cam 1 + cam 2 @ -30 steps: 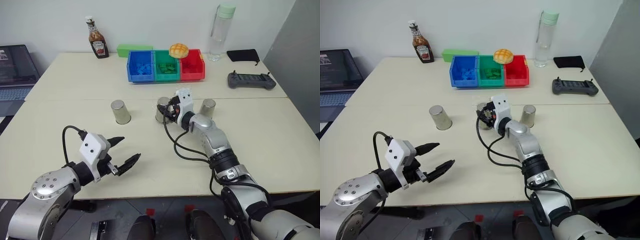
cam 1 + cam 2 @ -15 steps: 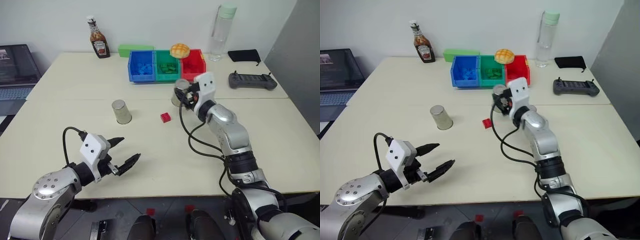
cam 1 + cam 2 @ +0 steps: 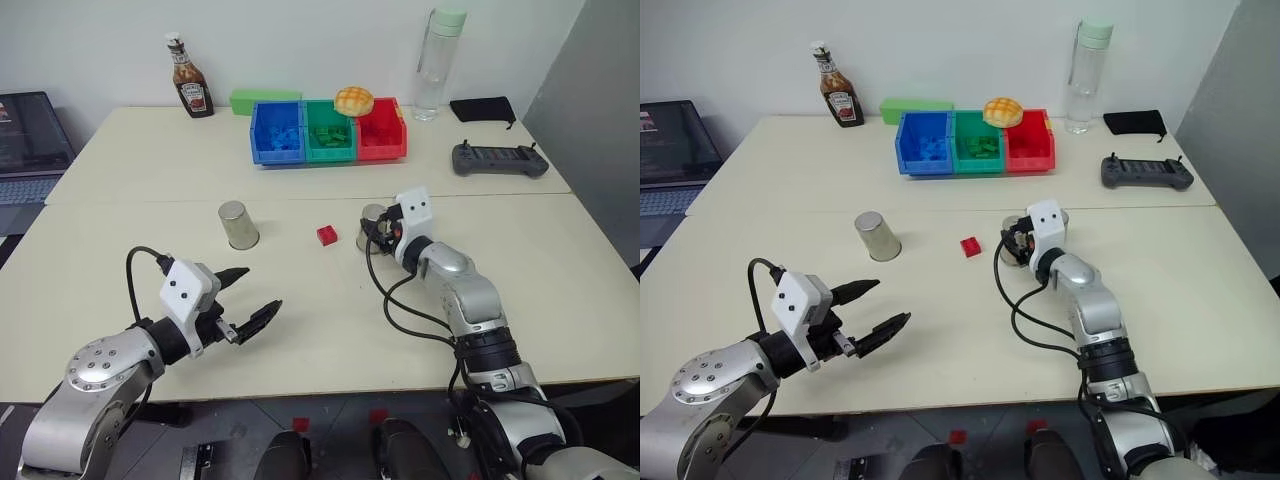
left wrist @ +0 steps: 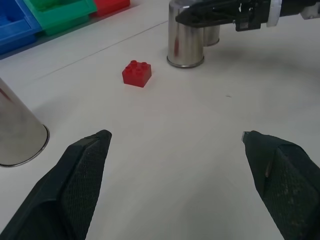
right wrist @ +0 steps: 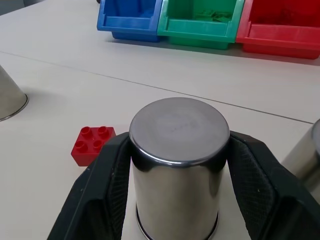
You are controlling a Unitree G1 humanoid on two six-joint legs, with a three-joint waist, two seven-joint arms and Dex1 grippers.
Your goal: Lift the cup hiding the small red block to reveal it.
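Cream tabletop (image 3: 150, 180) under white wall. Small silvery brushed-metal cup (image 5: 179, 165) stands upside down on surface, clamped between right gripper (image 5: 177, 172) fingers, forearm stretched low and level. Tiny bright red studded block (image 3: 327, 235) lies bare just left of cup. Second cup (image 3: 238, 224) well apart to left; third close to right of held one. Left gripper (image 3: 252, 303) spread wide, empty, near front edge, bare surface ahead. One second ago: block hidden; half second ago: cup aloft.
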